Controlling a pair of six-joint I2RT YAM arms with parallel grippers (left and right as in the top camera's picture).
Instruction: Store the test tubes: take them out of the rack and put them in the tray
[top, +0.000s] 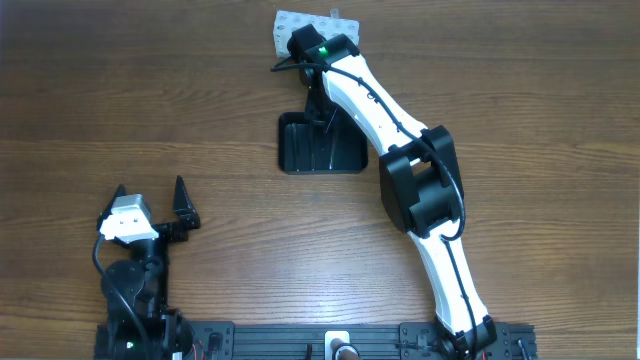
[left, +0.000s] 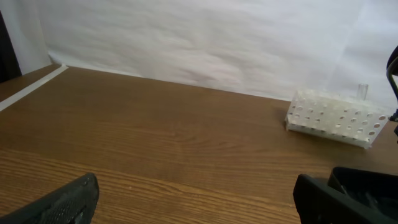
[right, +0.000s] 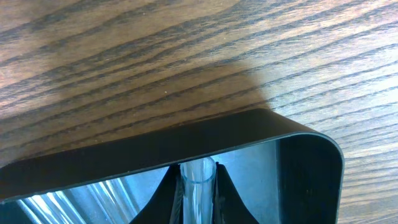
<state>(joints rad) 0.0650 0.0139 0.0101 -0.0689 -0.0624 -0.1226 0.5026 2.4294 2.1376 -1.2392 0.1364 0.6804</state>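
The white test tube rack (top: 288, 22) stands at the table's far edge, and in the left wrist view the rack (left: 336, 115) has one clear tube (left: 364, 91) sticking up at its far end. In front of it lies the black tray (top: 292, 163). My right gripper (top: 322, 116) hangs over the tray. In its wrist view the right gripper (right: 199, 194) is shut on a clear test tube (right: 199, 171) just inside the tray's rim (right: 186, 144). Several tubes (right: 62, 200) lie in the tray. My left gripper (top: 152, 200) is open and holds nothing, near the front left.
The right arm (top: 400, 140) stretches diagonally from the front right across the middle to the rack. Bare wooden tabletop lies left of the tray and around the left gripper (left: 193, 211). A white backdrop (left: 199, 37) rises behind the table's far edge.
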